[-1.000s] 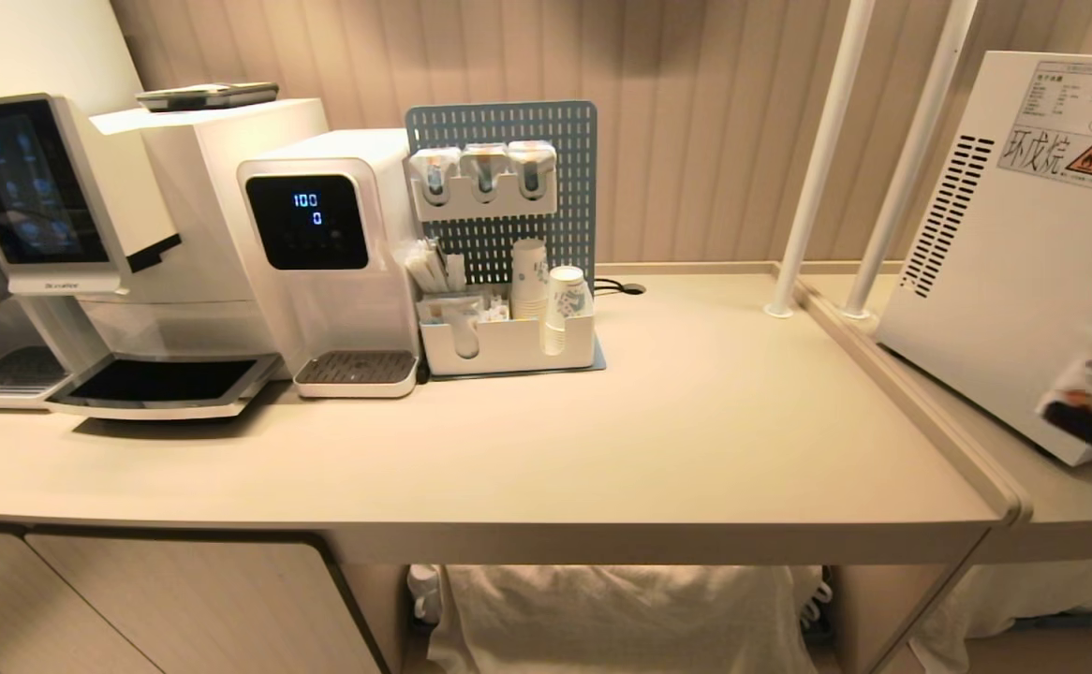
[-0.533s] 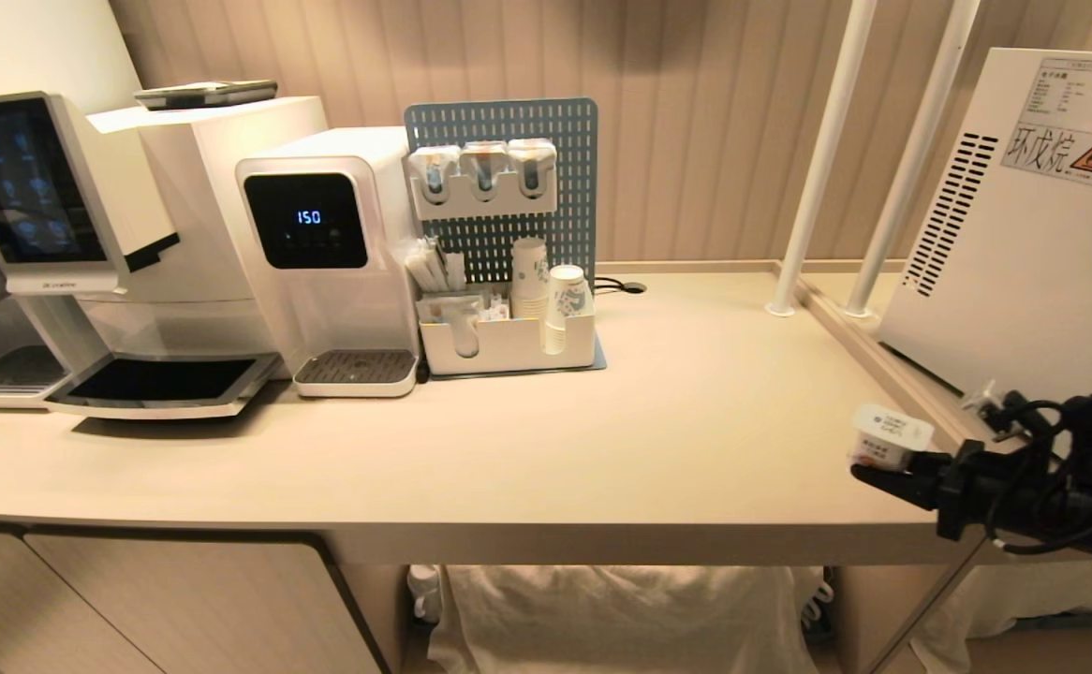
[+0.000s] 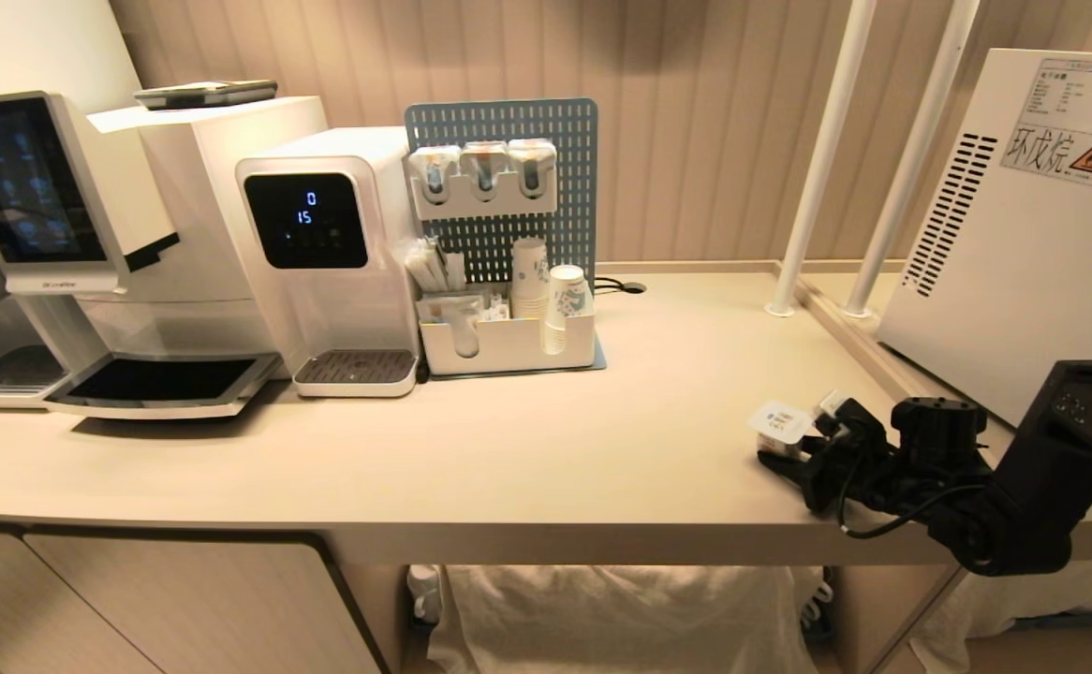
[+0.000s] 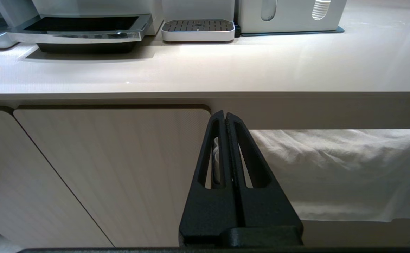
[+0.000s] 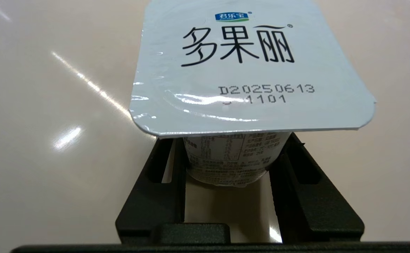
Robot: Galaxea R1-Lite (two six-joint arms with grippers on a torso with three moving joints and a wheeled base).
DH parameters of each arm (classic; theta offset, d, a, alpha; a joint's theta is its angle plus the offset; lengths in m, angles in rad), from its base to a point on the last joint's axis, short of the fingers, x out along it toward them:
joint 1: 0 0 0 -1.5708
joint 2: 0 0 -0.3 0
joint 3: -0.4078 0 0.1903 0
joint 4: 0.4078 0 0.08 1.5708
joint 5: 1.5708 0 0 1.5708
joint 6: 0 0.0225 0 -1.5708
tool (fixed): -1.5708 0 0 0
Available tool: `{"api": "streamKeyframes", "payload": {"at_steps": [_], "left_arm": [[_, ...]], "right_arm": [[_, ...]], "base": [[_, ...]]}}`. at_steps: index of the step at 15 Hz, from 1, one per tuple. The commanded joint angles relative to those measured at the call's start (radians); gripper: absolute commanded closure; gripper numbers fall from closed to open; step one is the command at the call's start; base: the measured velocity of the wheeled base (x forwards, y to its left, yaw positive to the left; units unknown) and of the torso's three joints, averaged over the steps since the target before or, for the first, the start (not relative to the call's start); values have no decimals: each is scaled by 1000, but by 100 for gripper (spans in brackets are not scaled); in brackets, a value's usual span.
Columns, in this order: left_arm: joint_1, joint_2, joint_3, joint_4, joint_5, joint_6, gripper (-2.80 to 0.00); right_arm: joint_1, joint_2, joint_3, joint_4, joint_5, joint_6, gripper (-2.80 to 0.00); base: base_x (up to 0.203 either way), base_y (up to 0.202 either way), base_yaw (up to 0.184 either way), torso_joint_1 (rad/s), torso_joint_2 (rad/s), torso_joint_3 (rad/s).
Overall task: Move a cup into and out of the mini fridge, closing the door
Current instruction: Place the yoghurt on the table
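1. The small white plastic cup [image 3: 780,429] with a square white foil lid bearing black printed characters sits upright between the two black fingers of the right gripper [image 3: 787,451], which is clamped on its body just below the lid.
2. The cup is low over the pale beige countertop [image 3: 546,449], near its right front corner; whether its base touches the surface cannot be told.
3. The right arm [image 3: 1024,505] reaches in from the right edge of the counter.
4. The white boxy mini fridge [image 3: 1024,243], with side vent slots and a yellow-triangle sticker, stands behind the arm on the adjoining counter, apart from the cup.
5. The left gripper [image 4: 225,121] hangs below the counter edge, in front of a pale wood-grain cabinet door [image 4: 113,168], its fingers pressed together and empty.
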Motion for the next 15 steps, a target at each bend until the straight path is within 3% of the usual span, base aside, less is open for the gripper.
{"api": "streamKeyframes", "payload": {"at_steps": [1,5,8,9,15], "left_arm": [[1,0,0,-1,0,-1,0],[-1,0,0,-1,0,1,0],[0,0,0,-1,0,1,0],[1,0,0,-1,0,1,0],[-1,0,0,-1,0,-1,0]], "right_arm": [[4,18,-86,84,-6,-3,0],[0,40,-318,372,-24,-1,0],[0,89,-419,461,-74,23,0],[0,87,-421,470,-78,23,-280],[-19,-23,-292,457,-66,25,-280]], "base": [[0,0,0,0,0,0],[0,0,0,0,0,0],[0,0,0,0,0,0],[0,0,0,0,0,0],[0,0,0,0,0,0]]}}
